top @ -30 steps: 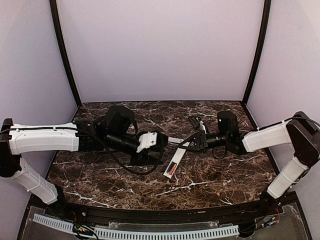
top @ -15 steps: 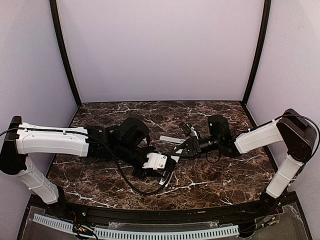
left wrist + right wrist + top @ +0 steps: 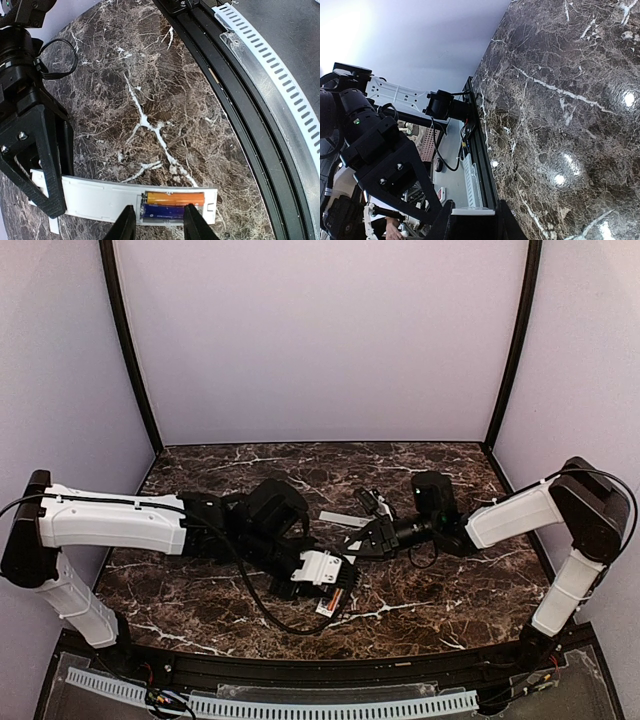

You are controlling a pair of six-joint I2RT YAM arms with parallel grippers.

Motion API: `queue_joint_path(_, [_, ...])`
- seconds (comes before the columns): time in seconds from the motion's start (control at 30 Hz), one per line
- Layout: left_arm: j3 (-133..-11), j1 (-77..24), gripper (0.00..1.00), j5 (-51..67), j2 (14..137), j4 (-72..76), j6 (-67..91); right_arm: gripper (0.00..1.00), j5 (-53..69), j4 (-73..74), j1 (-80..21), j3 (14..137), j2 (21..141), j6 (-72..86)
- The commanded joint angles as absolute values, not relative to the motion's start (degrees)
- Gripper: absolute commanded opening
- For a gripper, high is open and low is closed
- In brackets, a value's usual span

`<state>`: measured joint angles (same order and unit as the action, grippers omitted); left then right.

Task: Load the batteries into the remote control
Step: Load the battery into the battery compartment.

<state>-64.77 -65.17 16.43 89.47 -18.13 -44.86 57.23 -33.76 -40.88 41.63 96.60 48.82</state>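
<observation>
The white remote control (image 3: 90, 197) is held above the marble, its back up. In its open recess sit the orange battery (image 3: 172, 198) and the dark blue battery (image 3: 162, 212), side by side. My left gripper (image 3: 159, 220) hovers low over that end, its jaws apart and bracketing the blue battery lengthwise. In the top view the left gripper (image 3: 335, 590) covers most of the remote (image 3: 327, 607). My right gripper (image 3: 352, 552) is shut on the remote's other end; its black fingers (image 3: 47, 165) show there, and a white edge of the remote (image 3: 472, 211) sits between its jaws.
A flat grey-white strip (image 3: 345, 518) lies on the table behind the grippers. The black rail (image 3: 235, 100) and slotted white strip (image 3: 280, 75) run along the near table edge, close to the remote's battery end.
My left gripper has swung from behind the remote toward the near edge and now sits over its battery end. My right gripper has shifted a little left.
</observation>
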Motion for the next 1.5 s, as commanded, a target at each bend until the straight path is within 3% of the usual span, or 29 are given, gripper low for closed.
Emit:
queue_joint_path(0.0, [-66.4, -65.6, 0.33, 16.2, 89.9, -20.4, -45.4, 0.00, 58.0, -36.5, -41.6, 43.0, 97.2, 49.5])
queue_joint_path(0.67, [-66.8, -65.8, 0.31, 15.0, 91.7, -21.0, -44.8, 0.00, 58.1, -37.0, -42.1, 43.0, 97.5, 49.6])
queue_joint_path(0.93, [-65.9, -65.8, 0.24, 14.5, 91.6, -21.8, -45.2, 0.00, 58.4, -37.0, -42.1, 43.3, 97.4, 49.5])
queue_joint_path(1.47, [-65.0, -66.2, 0.19, 13.5, 93.3, -23.8, -45.9, 0.00, 58.8, -37.3, -41.7, 43.6, 94.7, 49.5])
